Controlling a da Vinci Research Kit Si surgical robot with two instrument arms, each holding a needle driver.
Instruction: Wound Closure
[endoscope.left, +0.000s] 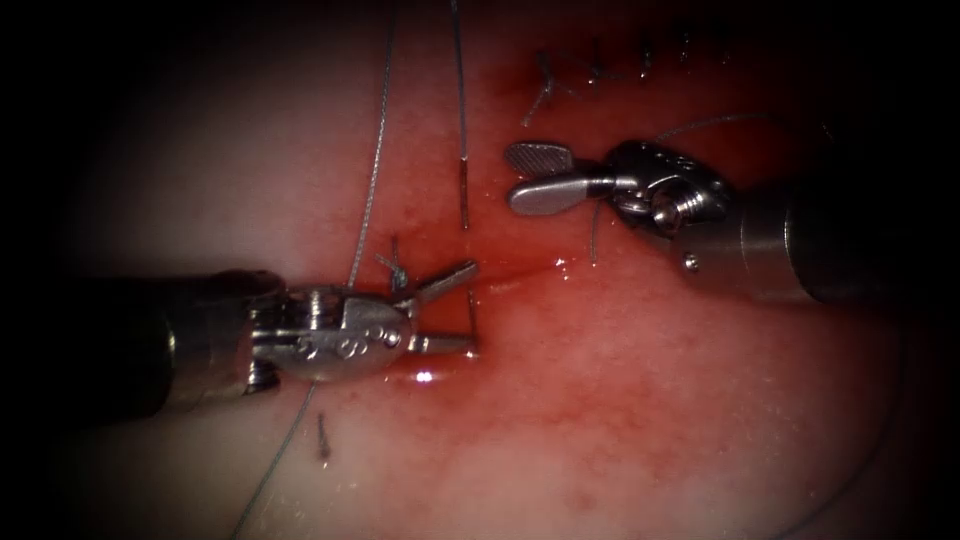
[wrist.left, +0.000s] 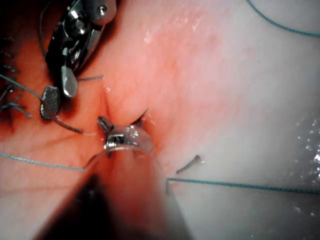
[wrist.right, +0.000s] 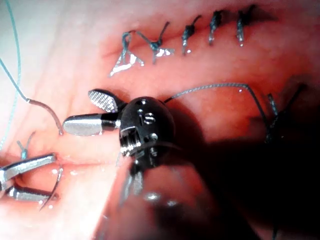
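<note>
The relation that matters is between the left pincer (endoscope.left: 470, 305) and the needle (endoscope.left: 464, 195). In the endoscope view the needle's long axis runs nearly straight up and down at centre frame, crossing the cut (endoscope.left: 520, 268), which lies as a short, roughly level groove. The needle's upper stretch shows above the cut, reddened, with the thread (endoscope.left: 372, 170) joining its top end. It appears to dip into the tissue (endoscope.left: 650, 400) and show again below the cut as a thin dark sliver. That lower stretch stands right at the tips of the left pincer, whose jaws are spread wide, one on either side of it. They have not clamped, though the lower jaw seems to touch it.

The right pincer (endoscope.left: 512, 177) sits at upper right of centre, pointing left. Its jaws are parted with nothing between them, and it is just beside the needle's upper stretch. By my judgement the left arm is the nearer to the emerging end.

The needle is slim, curved steel, and the pincer faces are cross-hatched metal. The tissue is pale, soft and glistening, with red fluid (endoscope.left: 430, 378) pooling under the left tool. The thread is fine, greenish and slack, looping off toward the lower left. A row of dark finished stitches (endoscope.left: 600, 70) lines the upper right.
</note>
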